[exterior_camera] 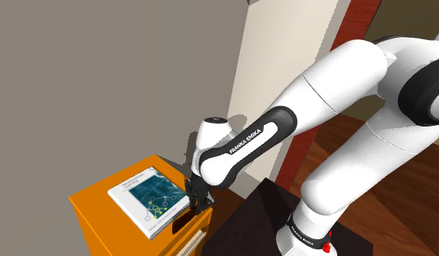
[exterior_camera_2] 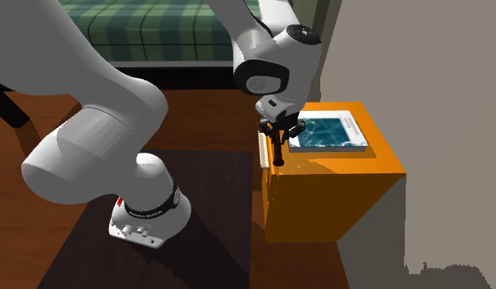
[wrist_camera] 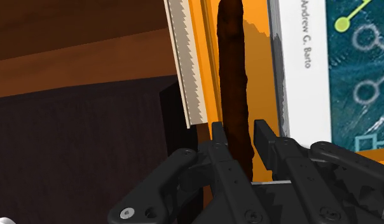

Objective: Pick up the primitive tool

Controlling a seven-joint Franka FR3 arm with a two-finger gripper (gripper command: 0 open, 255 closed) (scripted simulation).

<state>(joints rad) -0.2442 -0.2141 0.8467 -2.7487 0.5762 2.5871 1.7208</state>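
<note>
The primitive tool (wrist_camera: 232, 63) is a long, dark brown, stick-like piece. It lies along the edge of an orange nightstand (wrist_camera: 258, 16), beside a book. In the shoulder view the tool (exterior_camera: 183, 220) shows as a dark bar at the nightstand's (exterior_camera: 94, 207) near corner. My black gripper (wrist_camera: 240, 130) comes straight down over one end of it, with an open finger on each side, not yet gripping it. The gripper (exterior_camera: 195, 200) stands low on the top surface, and in the second exterior view the gripper (exterior_camera_2: 279, 148) is at the nightstand's (exterior_camera_2: 328, 189) left edge.
A white-edged book (exterior_camera: 149, 198) with a teal cover (exterior_camera_2: 328, 131) lies flat right beside the tool. A pale, jagged drawer edge (wrist_camera: 184, 63) runs under the nightstand's rim. My dark stand (exterior_camera_2: 197, 230) sits close to the nightstand. A green striped bed (exterior_camera_2: 156, 29) lies behind, with walls close by.
</note>
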